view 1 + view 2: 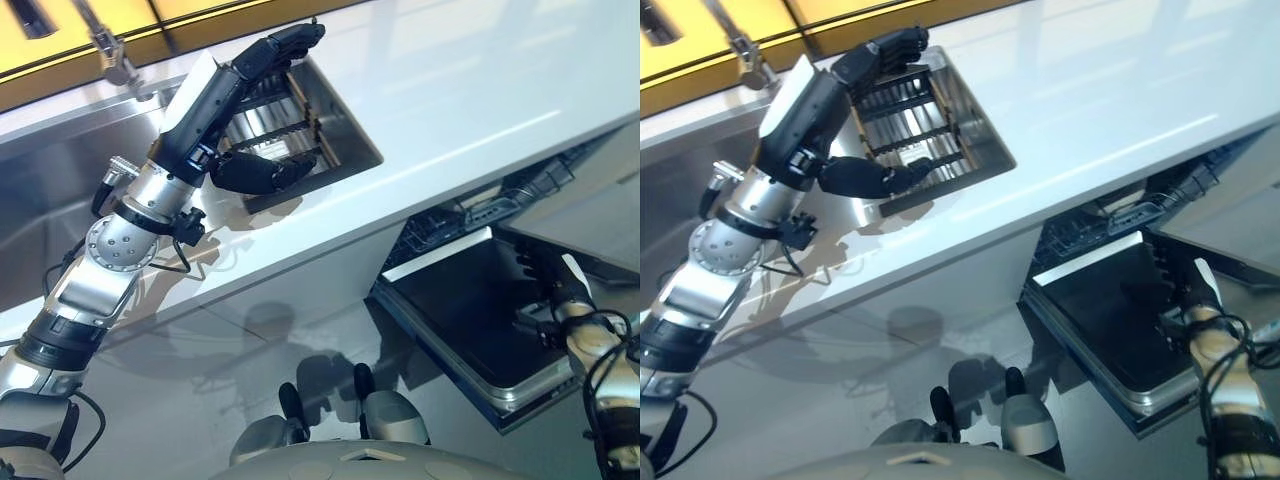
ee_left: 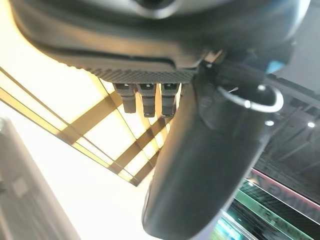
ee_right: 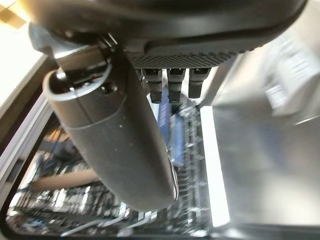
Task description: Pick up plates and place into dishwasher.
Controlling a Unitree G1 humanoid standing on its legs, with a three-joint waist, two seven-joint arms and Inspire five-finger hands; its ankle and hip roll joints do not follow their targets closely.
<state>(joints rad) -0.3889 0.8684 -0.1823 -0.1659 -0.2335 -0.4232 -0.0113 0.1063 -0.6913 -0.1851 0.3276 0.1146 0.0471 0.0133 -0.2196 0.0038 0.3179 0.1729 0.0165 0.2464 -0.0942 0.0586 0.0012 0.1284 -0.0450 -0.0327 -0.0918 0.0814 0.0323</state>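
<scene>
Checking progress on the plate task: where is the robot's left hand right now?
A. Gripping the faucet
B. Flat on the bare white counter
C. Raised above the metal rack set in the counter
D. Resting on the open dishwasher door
C: the left hand is open above the slatted metal rack sunk into the white counter, holding no plate.

Left arm is reaching from the lower left of the frame up toward the upper centre, wrist bent. Left hand (image 1: 262,70) is hanging spread wide, fingers (image 1: 297,38) extending straight, thumb (image 1: 262,172) standing well apart below them, nothing between. Right arm is entering at the lower right edge. Right hand (image 1: 1193,290) is pointing up-left, fingers straight and relaxed, holding nothing.
</scene>
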